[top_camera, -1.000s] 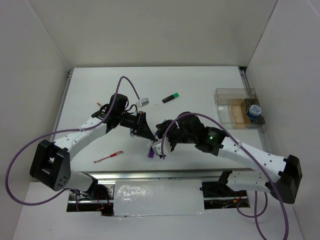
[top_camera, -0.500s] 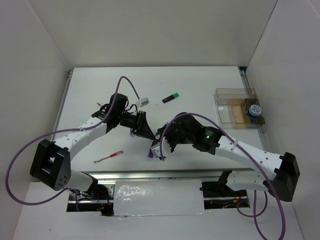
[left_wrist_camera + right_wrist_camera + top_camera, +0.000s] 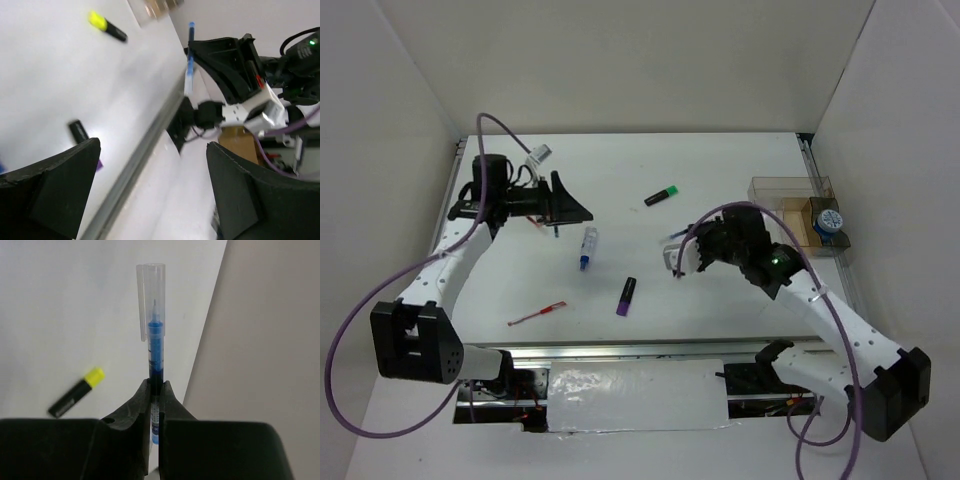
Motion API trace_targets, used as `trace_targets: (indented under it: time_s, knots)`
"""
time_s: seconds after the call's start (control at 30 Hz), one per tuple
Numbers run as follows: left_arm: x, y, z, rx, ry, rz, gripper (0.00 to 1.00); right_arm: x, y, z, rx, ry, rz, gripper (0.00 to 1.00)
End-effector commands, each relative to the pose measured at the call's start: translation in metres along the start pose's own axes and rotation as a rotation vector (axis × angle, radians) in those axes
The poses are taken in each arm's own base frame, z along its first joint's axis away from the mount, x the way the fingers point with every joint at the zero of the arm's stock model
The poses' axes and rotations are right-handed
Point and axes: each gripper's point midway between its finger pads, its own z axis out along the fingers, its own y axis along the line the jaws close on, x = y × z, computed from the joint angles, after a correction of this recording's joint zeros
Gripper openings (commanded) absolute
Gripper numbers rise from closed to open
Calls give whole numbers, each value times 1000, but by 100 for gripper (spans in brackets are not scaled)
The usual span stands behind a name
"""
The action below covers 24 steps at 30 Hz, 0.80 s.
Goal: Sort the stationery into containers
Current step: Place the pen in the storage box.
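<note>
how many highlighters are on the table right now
2. A green-tipped highlighter lies toward the back of the table, near the middle; a purple-tipped highlighter lies closer to the front edge. Others may be hidden under the arms.

No word, brand or number can be read anywhere. The tape roll point(image 3: 829, 221) has a blue-and-white face and the blue pen point(image 3: 155, 355) has faint marks on its barrel, all too small to read.
</note>
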Motion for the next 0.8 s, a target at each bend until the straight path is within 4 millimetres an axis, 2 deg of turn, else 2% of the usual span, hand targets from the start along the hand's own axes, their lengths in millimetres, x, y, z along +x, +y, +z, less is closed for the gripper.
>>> trace_targets:
  time_s: [0.0,0.03,0.07,0.1,0.13,0.17,0.2,0.23,0.27,0.3,0.33,0.37,0.4,0.43,0.47,0.5,0.53,0.57,0.6,0.63,0.67,0.7,0.73,0.77]
  knots:
    - [-26,-15,-22,-27,-96,137,99,67,10,-21,-44,151,79,0]
    - [-26,-14,-23,-41,-100,149,99,85,4,-27,-37,190,103,0]
    - [-26,-12,-24,-59,-106,182,99,104,5,-33,-44,232,131,0]
    - [-24,-12,-23,-72,-108,198,99,128,11,-30,-76,268,150,0]
    - [-21,-3,-21,-106,-111,182,99,163,8,-48,-58,354,186,0]
    - [-18,0,-20,-117,-114,172,99,183,10,-53,-62,397,204,0]
    - [-16,3,-19,-122,-114,156,99,205,20,-49,-104,428,213,0]
    - [-13,11,-17,-133,-114,131,99,236,16,-66,-84,507,230,0]
    - [-11,16,-16,-137,-108,113,99,254,26,-62,-117,527,245,0]
    - [-9,20,-14,-140,-100,96,99,267,25,-64,-121,552,248,0]
    - [-7,23,-13,-143,-94,78,99,285,16,-76,-102,601,243,0]
    - [-6,27,-12,-147,-92,66,99,298,23,-68,-127,606,259,0]
    - [-6,28,-11,-146,-91,57,99,308,11,-71,-110,625,243,0]
    - [-6,30,-11,-144,-92,52,99,319,9,-74,-111,659,244,0]
    - [-6,31,-11,-147,-94,50,99,332,19,-66,-144,669,258,0]
    - [-6,33,-11,-151,-95,52,99,343,5,-69,-126,693,248,0]
    - [-7,32,-11,-152,-98,55,99,356,13,-65,-149,710,268,0]
    - [-7,33,-11,-155,-99,54,99,363,11,-66,-149,725,270,0]
    - [-8,34,-11,-154,-99,56,99,372,-1,-68,-130,741,260,0]
    - [-8,34,-11,-156,-98,58,99,379,-2,-69,-132,752,262,0]
    - [-7,36,-11,-157,-95,53,99,390,9,-67,-161,768,272,0]
    - [-8,38,-12,-160,-98,56,99,398,3,-71,-155,786,260,0]
    - [-7,39,-12,-159,-96,53,99,406,9,-68,-177,794,251,0]
    - [-7,41,-12,-162,-98,51,99,413,9,-73,-184,818,248,0]
